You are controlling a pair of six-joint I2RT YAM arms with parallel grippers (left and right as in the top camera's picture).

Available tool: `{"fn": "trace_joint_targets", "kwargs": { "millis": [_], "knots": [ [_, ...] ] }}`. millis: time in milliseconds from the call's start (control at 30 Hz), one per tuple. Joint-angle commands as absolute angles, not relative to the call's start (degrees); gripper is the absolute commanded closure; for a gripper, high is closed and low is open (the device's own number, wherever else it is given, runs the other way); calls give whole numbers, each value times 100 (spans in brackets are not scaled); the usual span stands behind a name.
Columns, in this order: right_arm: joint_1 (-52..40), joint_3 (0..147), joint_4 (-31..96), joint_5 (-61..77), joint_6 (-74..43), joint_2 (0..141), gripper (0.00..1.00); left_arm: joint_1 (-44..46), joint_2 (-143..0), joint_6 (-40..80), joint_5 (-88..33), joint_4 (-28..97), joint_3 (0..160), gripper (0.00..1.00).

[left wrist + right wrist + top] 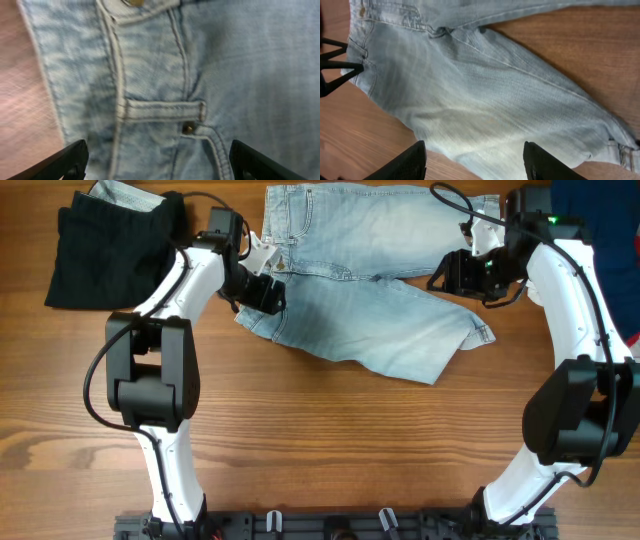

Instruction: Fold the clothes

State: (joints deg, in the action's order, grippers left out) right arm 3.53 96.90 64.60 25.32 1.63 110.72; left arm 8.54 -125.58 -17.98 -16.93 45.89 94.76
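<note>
At far left on the desk (320,450), a black garment (105,255) is lying in a bunched heap by the far edge. Just right of it, the left arm is reaching toward the far side, with the left fingers (266,290) hanging over the waistband end of the light-blue jeans (370,310).

In the left wrist view, the two black tips are showing at the bottom corners, spread wide and clamping nothing. Denim is filling the whole gap between them. A belt loop (162,111) is lying flat across the seam, and a copper rivet (188,128) is sitting just under its right end. Whether the tips are touching the cloth, I cannot tell.

The jeans are lying spread across the upper middle of the desk. One leg is running along the far edge. The other is slanting toward the near right, its hem (483,332) ending just beside the right arm. The cloth is lying mostly flat, wrinkling mildly.

Further right, the right fingers (447,277) are hovering above the jeans where the two legs part. In the right wrist view they are standing wide apart, holding nothing, with the slanting leg and bare wood showing beneath.

At the far right corner, dark blue fabric (600,210) is showing at the frame edge, partly hidden by the arm.
</note>
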Motion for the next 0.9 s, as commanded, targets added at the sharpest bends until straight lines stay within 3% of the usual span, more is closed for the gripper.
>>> {"fn": "trace_joint_targets", "kwargs": {
  "millis": [0, 67, 233, 433, 533, 700, 867],
  "knots": [
    [353, 9782, 6355, 2646, 257, 11021, 37, 854, -12595, -1931, -1313, 4519, 9461, 10],
    [353, 9782, 6329, 2648, 255, 11021, 38, 854, -12597, -1929, -1326, 4556, 9461, 14],
    [355, 9782, 6272, 2644, 257, 11021, 38, 854, -12604, -1920, -1343, 4786, 9461, 34],
    [355, 9782, 6217, 2646, 255, 11021, 38, 854, -12604, -1909, -1516, 5006, 9461, 66],
    [355, 9782, 6228, 2646, 255, 11021, 38, 843, -12604, -1903, -1507, 5129, 9461, 94],
    [353, 9782, 6412, 2668, 150, 11021, 41, 473, -12602, -681, -722, 5218, 9461, 96],
    [239, 9780, 6689, 2751, -60, 11013, 49, -156, -12602, 148, -834, 5216, 9461, 96]
  ]
}}
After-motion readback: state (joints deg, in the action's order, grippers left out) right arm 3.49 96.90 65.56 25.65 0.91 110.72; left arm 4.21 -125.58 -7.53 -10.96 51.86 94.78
